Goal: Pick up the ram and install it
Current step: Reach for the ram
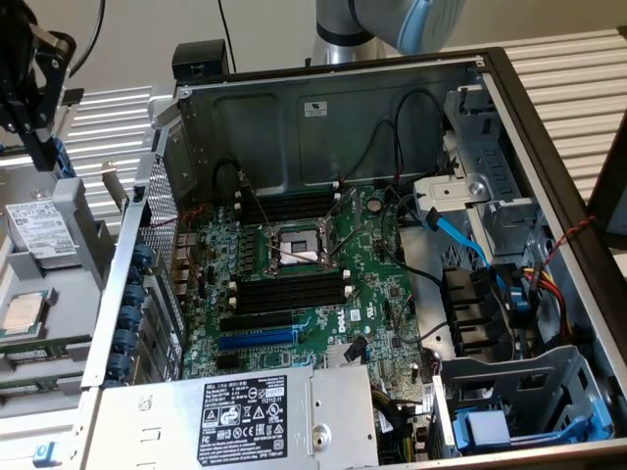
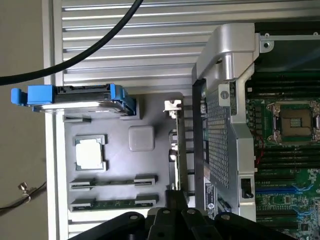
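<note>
In the exterior view, the arm's black fingers (image 1: 41, 147) hung drawn together above a grey plastic parts tray (image 1: 73, 284), at nine o'clock of the open metal computer case (image 1: 323, 117). The ram (image 2: 114, 203), a long green circuit-board stick, lay in a tray slot near a square silver processor (image 2: 90, 152). The case's perforated steel wall (image 1: 162, 245) stood between the tray and the large green motherboard (image 1: 294, 323). A blue cable (image 1: 456, 235) ran at three o'clock.

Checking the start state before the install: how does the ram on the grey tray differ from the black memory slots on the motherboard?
The ram is a green stick; the memory slots are black with white end clips. The ram lies on the grey tray outside the case; the memory slots sit on the motherboard inside it. Both are long and narrow.
</note>
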`<control>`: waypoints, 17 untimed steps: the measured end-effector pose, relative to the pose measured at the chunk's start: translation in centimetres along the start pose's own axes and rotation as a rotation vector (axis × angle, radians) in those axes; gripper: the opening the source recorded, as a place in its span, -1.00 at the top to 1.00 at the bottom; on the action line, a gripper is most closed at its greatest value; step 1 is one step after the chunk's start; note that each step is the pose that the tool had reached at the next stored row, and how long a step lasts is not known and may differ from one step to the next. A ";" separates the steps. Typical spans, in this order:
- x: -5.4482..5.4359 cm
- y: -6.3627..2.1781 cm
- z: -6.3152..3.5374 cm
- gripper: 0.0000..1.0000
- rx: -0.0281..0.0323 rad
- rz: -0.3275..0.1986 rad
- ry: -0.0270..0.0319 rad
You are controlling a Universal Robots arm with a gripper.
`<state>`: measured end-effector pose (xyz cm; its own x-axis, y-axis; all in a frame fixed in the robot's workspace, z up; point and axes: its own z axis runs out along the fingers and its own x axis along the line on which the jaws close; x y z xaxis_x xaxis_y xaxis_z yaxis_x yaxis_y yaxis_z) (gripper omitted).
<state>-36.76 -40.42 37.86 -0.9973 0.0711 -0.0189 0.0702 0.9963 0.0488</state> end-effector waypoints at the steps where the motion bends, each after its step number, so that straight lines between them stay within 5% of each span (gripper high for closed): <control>1: 0.3 -0.03 0.02 0.79 0.0001 0.000 0.0002; 17: 4.7 -0.42 0.39 0.79 0.0001 0.000 0.0007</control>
<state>-41.48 -40.49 37.36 -0.9973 0.0714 -0.0182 0.0705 0.9963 0.0487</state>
